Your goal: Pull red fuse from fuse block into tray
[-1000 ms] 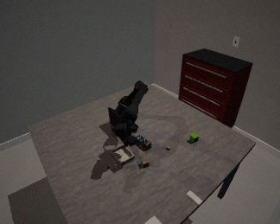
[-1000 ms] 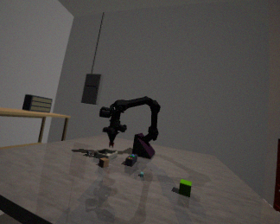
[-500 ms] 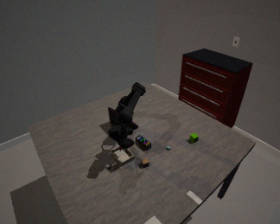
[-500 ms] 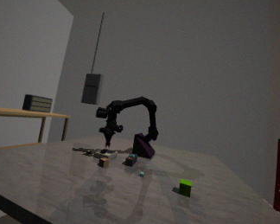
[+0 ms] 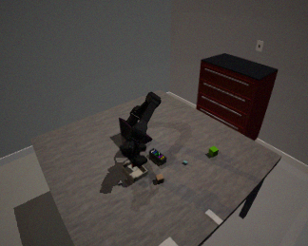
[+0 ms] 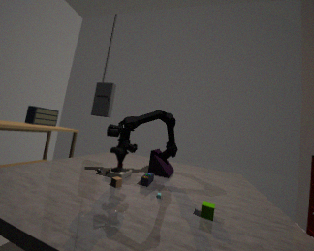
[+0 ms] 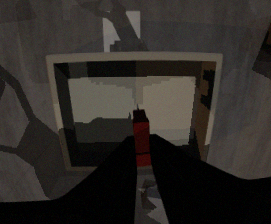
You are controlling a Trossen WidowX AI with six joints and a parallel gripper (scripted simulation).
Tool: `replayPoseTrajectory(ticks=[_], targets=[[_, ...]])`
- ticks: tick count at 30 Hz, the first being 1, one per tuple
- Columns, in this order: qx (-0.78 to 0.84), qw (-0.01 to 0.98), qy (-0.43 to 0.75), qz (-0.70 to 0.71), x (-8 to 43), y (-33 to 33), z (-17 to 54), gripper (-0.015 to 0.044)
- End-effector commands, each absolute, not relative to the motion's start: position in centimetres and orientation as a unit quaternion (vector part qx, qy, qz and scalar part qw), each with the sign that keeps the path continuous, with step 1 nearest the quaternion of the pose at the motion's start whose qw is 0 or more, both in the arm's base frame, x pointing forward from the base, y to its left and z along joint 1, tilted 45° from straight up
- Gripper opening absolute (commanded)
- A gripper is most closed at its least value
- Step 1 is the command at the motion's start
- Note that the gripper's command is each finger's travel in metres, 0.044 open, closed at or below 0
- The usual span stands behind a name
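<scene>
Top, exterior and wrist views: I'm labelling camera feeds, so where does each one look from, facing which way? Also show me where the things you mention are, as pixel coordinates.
Top: high over the table (image 5: pixel 85 148) (image 6: pixel 47 190), angled down at it; the whole arm (image 5: pixel 141 124) (image 6: pixel 149 117) shows.
Exterior: low beside the table, looking across it at the arm from the side.
Wrist: on the arm above the fingers, facing down into the tray (image 7: pixel 135 57) (image 5: pixel 143 174) (image 6: pixel 122 175); only the fingers show, gripping the red fuse (image 7: pixel 141 132).
Top and exterior share the green cube (image 5: pixel 213 151) (image 6: pixel 207 210).

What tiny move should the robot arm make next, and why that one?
Probably lower the red fuse a little, straight down, before letting go. It is clamped between the fingertips of the gripper, and the wrist view shows it over the inside of the tray, with the walls around that space, so a short descent should mean a gentler release.
</scene>
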State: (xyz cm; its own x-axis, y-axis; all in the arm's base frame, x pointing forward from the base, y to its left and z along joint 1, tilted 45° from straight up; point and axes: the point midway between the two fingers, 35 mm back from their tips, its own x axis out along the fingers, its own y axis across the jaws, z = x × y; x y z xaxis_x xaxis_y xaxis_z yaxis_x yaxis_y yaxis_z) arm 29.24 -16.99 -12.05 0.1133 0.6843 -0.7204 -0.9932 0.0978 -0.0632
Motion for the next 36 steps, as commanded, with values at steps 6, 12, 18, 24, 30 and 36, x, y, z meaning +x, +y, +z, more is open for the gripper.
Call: replayPoseTrajectory(ticks=[6,12,18,24,30,36], targets=[[-0.285,0.689,0.271,0.609,29.3,-16.5,-12.5,0.0052],[-0.285,0.689,0.271,0.609,29.3,-16.5,-12.5,0.021],[-0.284,0.69,0.271,0.608,29.2,-17.4,-11.6,0.033],[-0.282,0.691,0.272,0.607,28.8,-19.0,-9.8,0.033],[-0.282,0.691,0.272,0.607,28.8,-19.0,-9.8,0.033],[-0.278,0.693,0.272,0.607,28.7,-18.8,-10.0,0.033]])
